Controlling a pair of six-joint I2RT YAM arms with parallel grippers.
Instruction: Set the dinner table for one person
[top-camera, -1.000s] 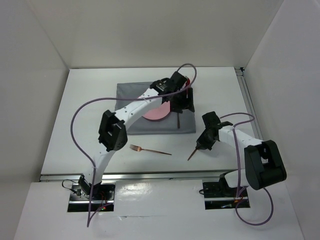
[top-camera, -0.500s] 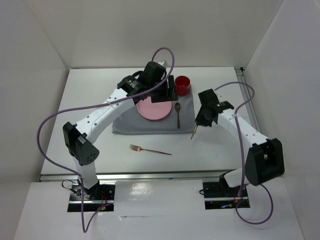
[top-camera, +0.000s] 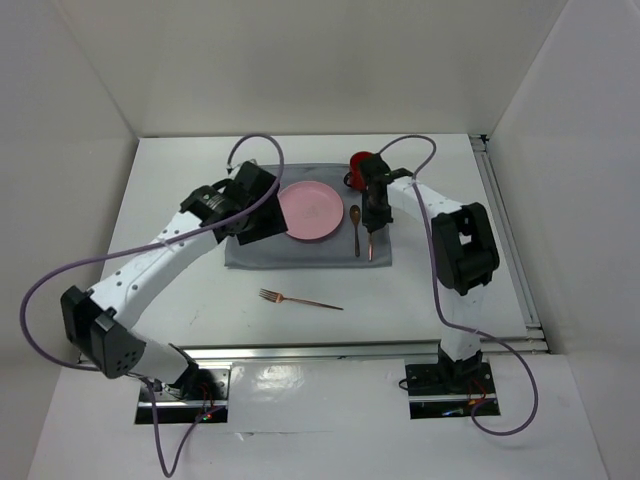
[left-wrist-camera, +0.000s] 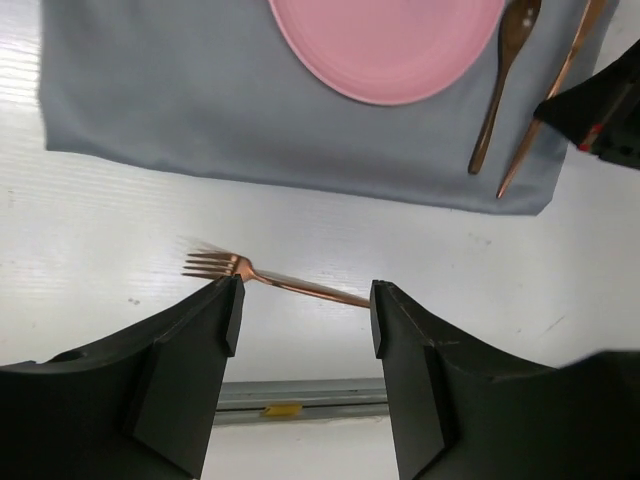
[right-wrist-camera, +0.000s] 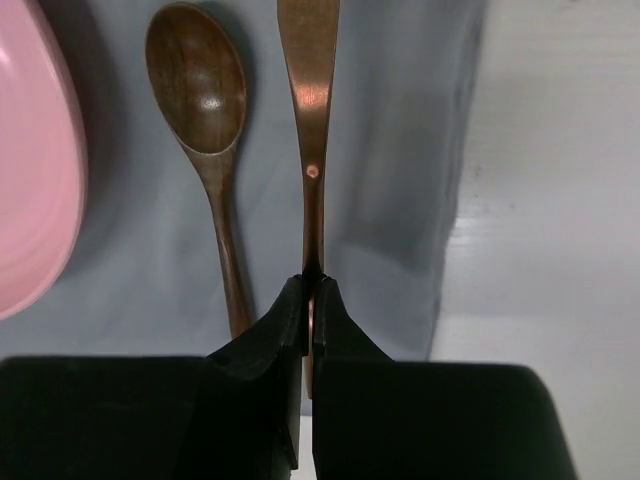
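Both arms reach out: left gripper parted, right one clamped.
The left arm (top-camera: 150, 265) stretches far and rightward, the left gripper (left-wrist-camera: 305, 325) aimed downward with its fingers spread. The right arm (top-camera: 460, 245) bends leftward, the right gripper (right-wrist-camera: 310, 288) pinched tight on a knife (right-wrist-camera: 308, 100) handle.

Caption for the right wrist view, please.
Right claw shut on a copper-coloured metal knife over the grey rectangular cloth, beside a dark brown spoon.
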